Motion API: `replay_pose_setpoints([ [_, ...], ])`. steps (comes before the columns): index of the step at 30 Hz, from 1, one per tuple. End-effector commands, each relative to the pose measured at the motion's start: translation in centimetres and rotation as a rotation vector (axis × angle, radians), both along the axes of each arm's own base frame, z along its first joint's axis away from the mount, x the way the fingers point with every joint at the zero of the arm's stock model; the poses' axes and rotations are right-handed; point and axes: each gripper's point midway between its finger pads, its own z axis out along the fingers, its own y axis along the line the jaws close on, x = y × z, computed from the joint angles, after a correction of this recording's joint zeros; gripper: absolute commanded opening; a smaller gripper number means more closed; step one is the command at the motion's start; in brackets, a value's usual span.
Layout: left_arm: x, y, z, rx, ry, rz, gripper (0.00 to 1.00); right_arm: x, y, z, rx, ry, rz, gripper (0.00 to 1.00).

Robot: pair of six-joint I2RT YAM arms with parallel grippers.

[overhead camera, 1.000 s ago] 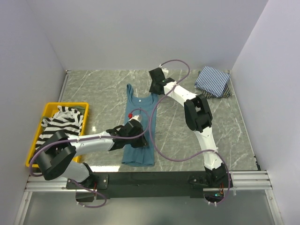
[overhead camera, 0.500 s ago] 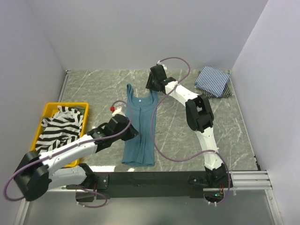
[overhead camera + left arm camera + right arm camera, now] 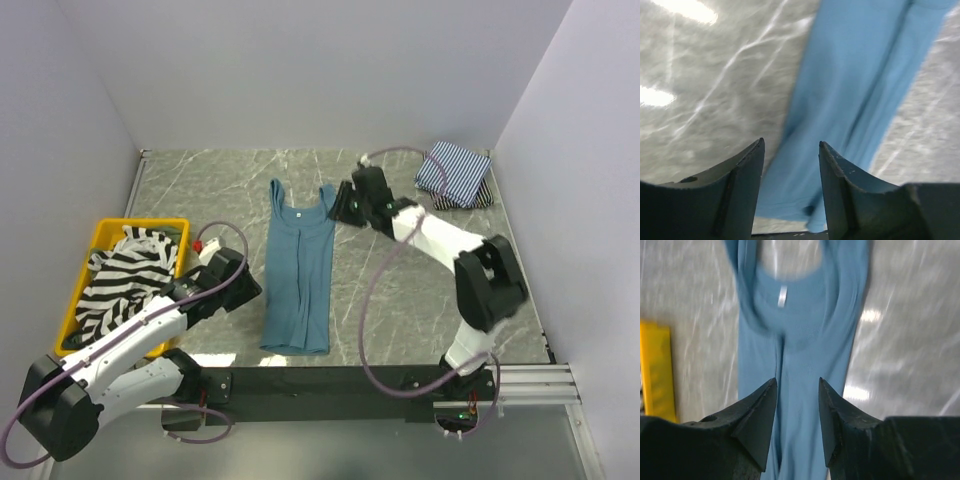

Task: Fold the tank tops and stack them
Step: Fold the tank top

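Teal-blue knit, the tank top lay flat on the grey marble table as a narrow lengthwise strip, its straps and neckline at the far end and its hem at the near end. The long sides looked already turned in, so the cross fold was probably what remained.

The left gripper hung just left of the teal top's lower half. In the wrist view its fingers stood well apart with only cloth and stone showing below the gap, gripping nothing. The right gripper sat at the teal top's right strap, its fingers parted about halfway above the neckline, also with nothing between them.

Well left of the teal top, a black-and-white striped top was heaped in the yellow bin. Far to its right, near the back corner, lay a folded pinstriped top over something darker that was too hidden to name.

Such cloth would likely be light, limp and stretchy, sliding readily on polished stone and sagging wherever it was unsupported. Pinching through all layers at the two hem corners, or at both strap bases, seemed the safest hold; a grasp on one layer would likely undo the side folds.
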Motion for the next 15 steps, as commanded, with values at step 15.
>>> replay_pose_setpoints([
  [15, -8.9, -1.9, -6.7, -0.150, 0.292, -0.185, 0.51, -26.8, 0.6, -9.6, 0.084, 0.211, 0.175, 0.48],
])
